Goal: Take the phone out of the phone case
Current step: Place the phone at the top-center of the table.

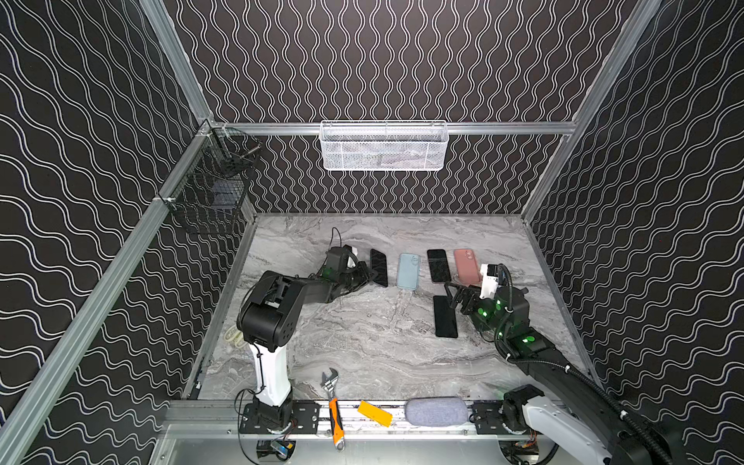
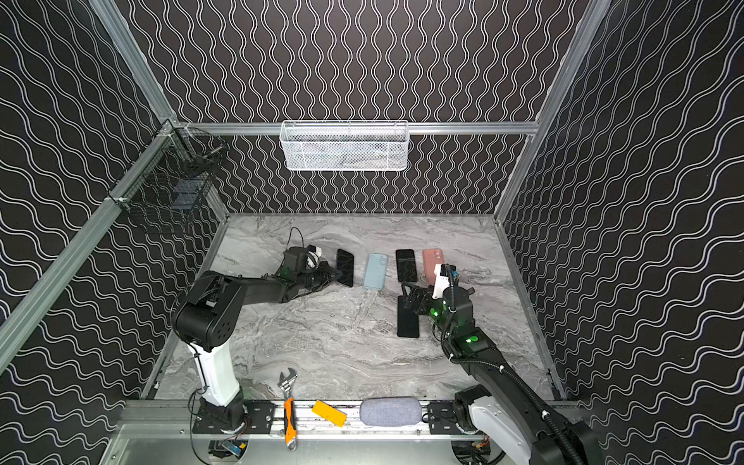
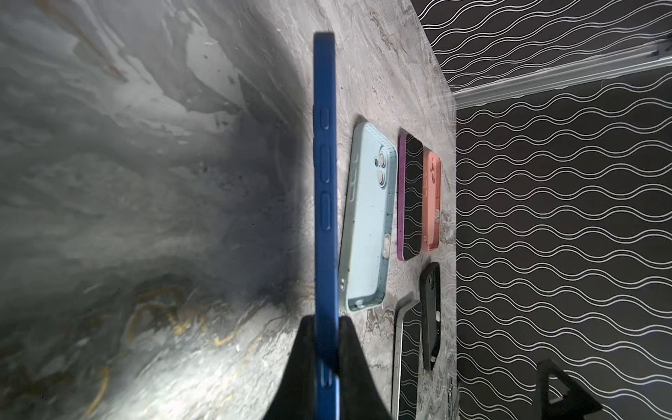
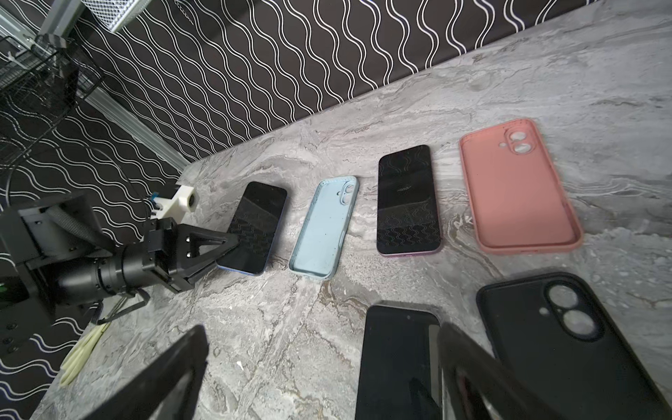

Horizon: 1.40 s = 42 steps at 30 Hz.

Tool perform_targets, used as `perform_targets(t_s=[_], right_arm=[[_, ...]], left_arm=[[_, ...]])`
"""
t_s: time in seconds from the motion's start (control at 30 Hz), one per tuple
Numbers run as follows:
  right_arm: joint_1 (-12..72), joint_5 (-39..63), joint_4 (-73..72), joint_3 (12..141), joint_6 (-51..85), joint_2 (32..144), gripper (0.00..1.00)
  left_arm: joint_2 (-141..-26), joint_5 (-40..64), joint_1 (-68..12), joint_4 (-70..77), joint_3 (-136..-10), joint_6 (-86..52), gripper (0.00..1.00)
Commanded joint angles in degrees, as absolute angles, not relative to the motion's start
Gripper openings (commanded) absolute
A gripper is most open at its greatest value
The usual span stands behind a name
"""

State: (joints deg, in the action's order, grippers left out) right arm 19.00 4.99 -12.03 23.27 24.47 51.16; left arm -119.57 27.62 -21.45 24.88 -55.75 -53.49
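Bare blue phone (image 3: pixel 324 182) is tipping up on one long edge at the marble tabletop (image 1: pixel 362 354), where the left gripper (image 3: pixel 326 323) is clamping it across front and back near one end. In a top view the handset (image 1: pixel 379 267) is leaning at the left end of the back row.

The right gripper (image 4: pixel 322 338), jaws spread wide and holding nothing, is hovering over a bare black phone (image 4: pixel 396 363) and an empty black case (image 4: pixel 567 345), well apart from the blue one. Lying between the two arms are an empty light-blue case (image 4: pixel 323 229), a purple-edged phone (image 4: pixel 407 203) and an empty pink case (image 4: pixel 516 189).

The phone appears to be fully out of its case, so the extraction looks already done. The pinch is pressing on the phone's own screen and back, with no case left to peel. A hold so near one end could let the handset pivot, slip and drop onto the light-blue case just beside it. The right arm, reaching across, could knock the loose phones.
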Motion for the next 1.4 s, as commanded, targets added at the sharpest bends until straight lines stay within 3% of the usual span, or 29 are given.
perform_targets(t_s=[0.0,0.13,0.7,1.37], right_arm=[[18.90,5.66,-13.42,22.86,24.78,51.36,0.99],[18.57,6.13,-14.13,22.59,24.78,51.94,0.99],[17.81,7.72,-15.21,23.04,25.05,53.86,0.99],[17.05,8.66,-15.14,24.61,24.43,55.23,0.99]], left_arm=[[-120.21,28.48,-21.49,27.07,-56.82,-50.95,0.00],[-120.91,28.38,-21.49,27.07,-57.12,-49.86,0.02],[-123.64,28.88,-21.56,27.07,-57.13,-49.24,0.34],[-120.02,23.42,-21.50,21.79,-56.05,-47.23,0.44]])
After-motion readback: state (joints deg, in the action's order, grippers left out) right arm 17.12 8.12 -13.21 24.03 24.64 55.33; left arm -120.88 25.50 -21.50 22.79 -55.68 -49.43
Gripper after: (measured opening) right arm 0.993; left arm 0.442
